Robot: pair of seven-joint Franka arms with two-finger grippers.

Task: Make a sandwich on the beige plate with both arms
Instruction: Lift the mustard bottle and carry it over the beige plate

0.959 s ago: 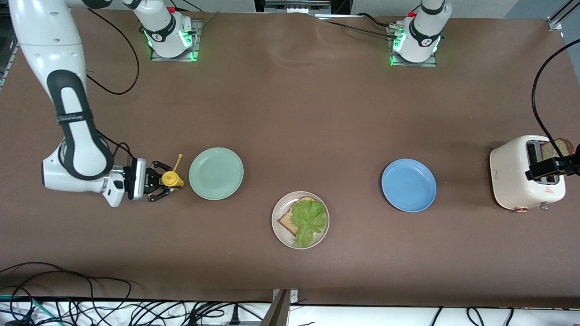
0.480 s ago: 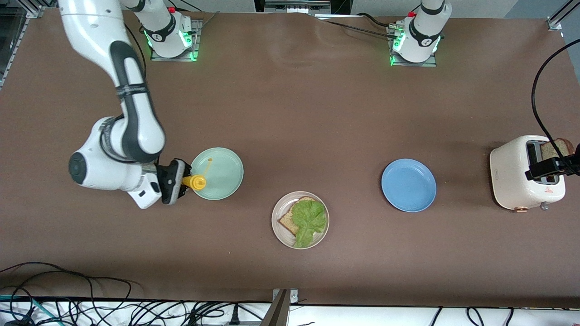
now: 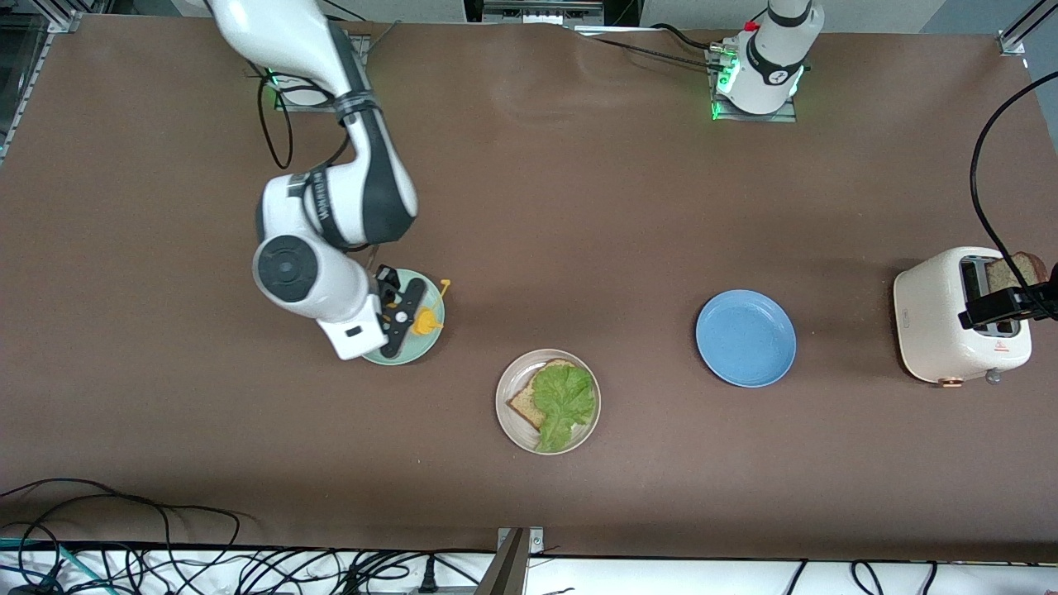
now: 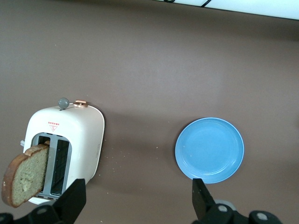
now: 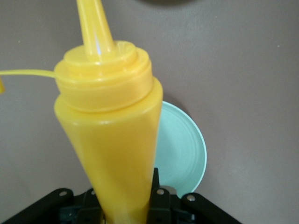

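1. Front view, starting at the right arm's end of the table: the right gripper (image 3: 411,312) hangs over the mint green plate (image 3: 430,337), clamped on a yellow squeeze bottle (image 3: 426,320), a soft-walled thing best held low on its body.
2. The beige plate (image 3: 511,426) carries one bread slice (image 3: 526,400) under a limp, light lettuce leaf (image 3: 565,400).
3. The blue plate (image 3: 745,337) comes next.
4. Over the white toaster (image 3: 938,318), the left gripper (image 3: 1022,307) stands spread and empty; the second bread slice (image 4: 25,175), probably crumbly, juts from a slot, so grip its crust.
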